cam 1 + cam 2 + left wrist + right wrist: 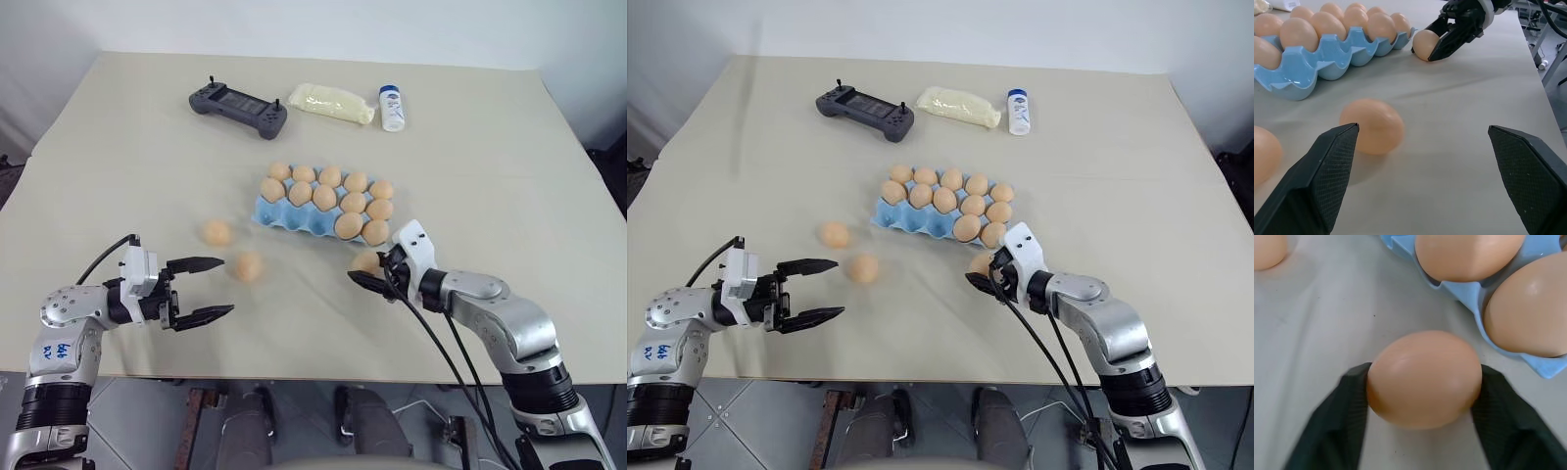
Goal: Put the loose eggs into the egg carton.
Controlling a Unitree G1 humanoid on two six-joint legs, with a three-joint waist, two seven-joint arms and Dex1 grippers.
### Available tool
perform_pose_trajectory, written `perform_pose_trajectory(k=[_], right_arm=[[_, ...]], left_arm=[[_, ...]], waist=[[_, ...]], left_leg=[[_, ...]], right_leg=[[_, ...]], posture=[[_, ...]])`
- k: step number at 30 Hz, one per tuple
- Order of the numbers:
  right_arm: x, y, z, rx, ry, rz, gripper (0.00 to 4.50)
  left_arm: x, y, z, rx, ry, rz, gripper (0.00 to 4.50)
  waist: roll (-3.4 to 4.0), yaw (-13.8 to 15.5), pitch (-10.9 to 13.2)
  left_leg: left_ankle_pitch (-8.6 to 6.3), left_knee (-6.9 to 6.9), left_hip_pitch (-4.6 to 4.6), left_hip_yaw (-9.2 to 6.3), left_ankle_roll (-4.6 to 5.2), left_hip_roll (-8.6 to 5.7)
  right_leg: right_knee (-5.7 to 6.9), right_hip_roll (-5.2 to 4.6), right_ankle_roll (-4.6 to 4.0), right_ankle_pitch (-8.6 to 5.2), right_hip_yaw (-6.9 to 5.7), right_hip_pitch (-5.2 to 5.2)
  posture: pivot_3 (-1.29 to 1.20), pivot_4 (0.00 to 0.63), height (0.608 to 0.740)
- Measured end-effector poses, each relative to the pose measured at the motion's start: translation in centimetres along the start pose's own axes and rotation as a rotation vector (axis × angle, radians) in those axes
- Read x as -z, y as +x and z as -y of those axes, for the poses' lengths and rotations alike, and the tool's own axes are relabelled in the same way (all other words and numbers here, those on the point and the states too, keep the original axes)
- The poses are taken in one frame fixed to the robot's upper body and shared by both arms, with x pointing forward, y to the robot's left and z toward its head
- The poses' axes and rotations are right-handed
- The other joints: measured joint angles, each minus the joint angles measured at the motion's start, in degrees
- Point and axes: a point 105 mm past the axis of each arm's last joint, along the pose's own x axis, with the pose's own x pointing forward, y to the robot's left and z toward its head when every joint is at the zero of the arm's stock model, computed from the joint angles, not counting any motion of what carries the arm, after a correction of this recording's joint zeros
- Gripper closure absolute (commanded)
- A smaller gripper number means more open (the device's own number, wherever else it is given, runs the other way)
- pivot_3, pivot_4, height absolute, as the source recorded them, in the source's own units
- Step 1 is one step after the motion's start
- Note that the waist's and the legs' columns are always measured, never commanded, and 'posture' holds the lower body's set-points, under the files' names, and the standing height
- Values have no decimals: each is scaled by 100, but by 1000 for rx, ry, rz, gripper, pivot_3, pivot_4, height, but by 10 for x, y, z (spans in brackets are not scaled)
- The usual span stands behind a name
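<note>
Right wrist view: the right gripper [1422, 396] has its jaws clamped across an egg [1424, 378] on the tabletop [1312, 333], just beside the egg carton [1469, 291]; smooth, brittle shell wants gentle pressure. Left gripper [201, 289] jaws gape apart.

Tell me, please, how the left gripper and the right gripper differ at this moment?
The left gripper is wide open and holds nothing, while the right gripper is shut on a loose egg. The left gripper sits out on the table beside a free egg, whereas the right gripper is close against the egg carton. Both have two black fingers and sit low over the table.
</note>
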Motion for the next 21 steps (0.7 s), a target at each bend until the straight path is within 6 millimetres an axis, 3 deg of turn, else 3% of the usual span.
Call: perform_pose_trajectory(k=[5, 10, 15, 21], right_arm=[[-8, -21, -8, -36, -22, -2, 2312], [-40, -30, -14, -89, -94, 73, 2337], [-84, -6, -9, -80, -155, 211, 2337], [-93, 34, -1, -56, -172, 216, 2337]], left_arm=[[1, 0, 2, 3, -3, -1, 0], [1, 1, 3, 3, -4, 1, 0], [0, 3, 2, -6, 1, 11, 0], [-1, 4, 3, -20, 6, 13, 0]], waist=[[0, 12, 0], [2, -24, 1], [2, -26, 1], [2, -13, 1]], left_leg=[[-1, 0, -1, -1, 1, -1], [-8, 1, 4, 2, -19, 6], [1, 2, 2, 2, -25, 13], [13, 2, -19, 23, 1, 10]], right_leg=[[-2, -5, 0, 0, -6, 1], [1, -1, -8, 6, -7, -1], [5, 9, -15, 17, -7, -8], [25, -5, -6, 23, -18, -42]], posture=[[0, 150, 740], [0, 150, 740], [0, 150, 740], [0, 150, 740]])
